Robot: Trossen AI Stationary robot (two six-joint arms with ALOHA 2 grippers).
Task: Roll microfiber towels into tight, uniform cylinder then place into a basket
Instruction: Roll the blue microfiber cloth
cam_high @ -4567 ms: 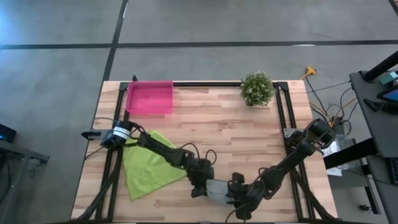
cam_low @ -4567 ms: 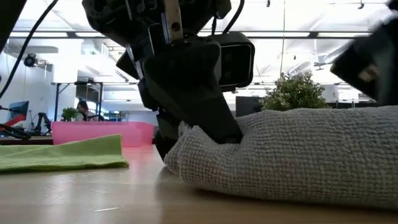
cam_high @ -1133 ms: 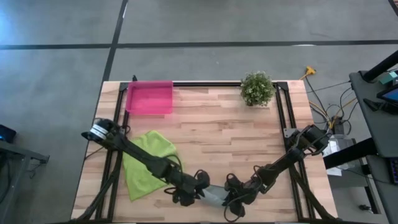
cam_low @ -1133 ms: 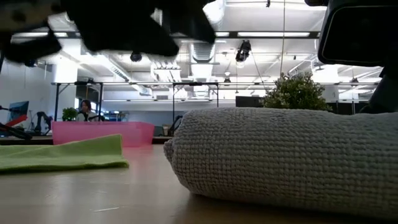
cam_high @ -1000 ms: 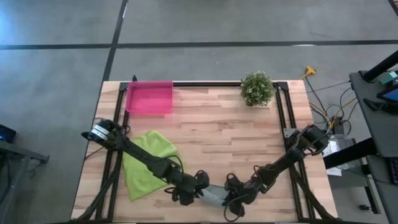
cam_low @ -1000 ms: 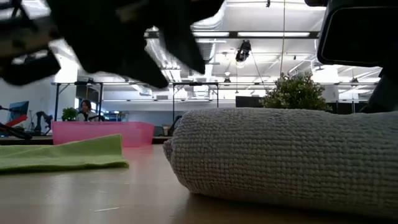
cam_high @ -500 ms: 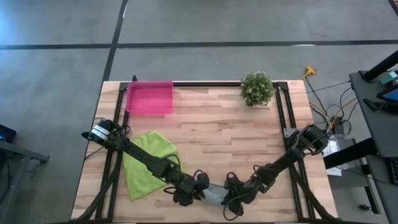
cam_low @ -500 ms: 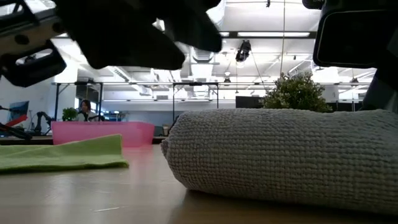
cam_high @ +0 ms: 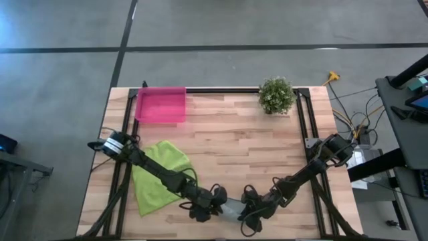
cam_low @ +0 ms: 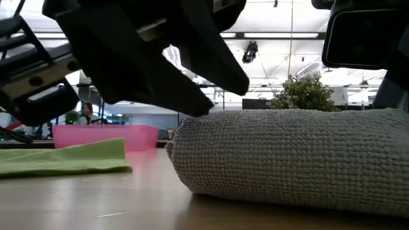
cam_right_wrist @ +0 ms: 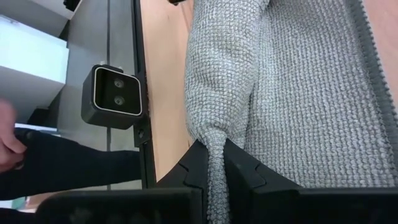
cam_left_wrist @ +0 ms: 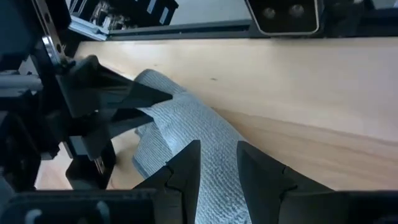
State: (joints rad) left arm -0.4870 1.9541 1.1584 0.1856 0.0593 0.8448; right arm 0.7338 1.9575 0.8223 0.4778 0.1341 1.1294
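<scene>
the grey towel (cam_low: 287, 156) lies at about six o'clock on the table (cam_high: 234, 144), close to the near edge, rolled into a fat, blunt-ended cylinder. its weave is coarse and nubbly, a regular waffle of small loops, and from the low view the roll looks plump and even along its length. in the high view only a sliver of it (cam_high: 231, 209) shows between the two dark wrists.

the right gripper (cam_right_wrist: 214, 163) is at the roll's right end, its two black plastic fingers pinched nearly together on a twisted pucker of the grey cloth, so it has hold of the towel. past that pinch the fabric fans out into a thick rolled fold on one side and a flatter ribbed sheet on the other.

the left gripper (cam_left_wrist: 217, 165) is at the roll's left end, its angular fingers a narrow way apart and straddling the cloth from above; whether they actually pinch it i cannot tell.

the lime green towel (cam_high: 157, 175) lies flat and rumpled at about eight o'clock, unrolled, with the left arm crossing over it. the basket (cam_high: 160, 105), a shallow translucent pink plastic tray with low walls, sits at eleven o'clock, well apart from both towels. a small bushy potted plant (cam_high: 276, 95) stands at one o'clock. the tabletop is pale butcher-block wood in long strips.
</scene>
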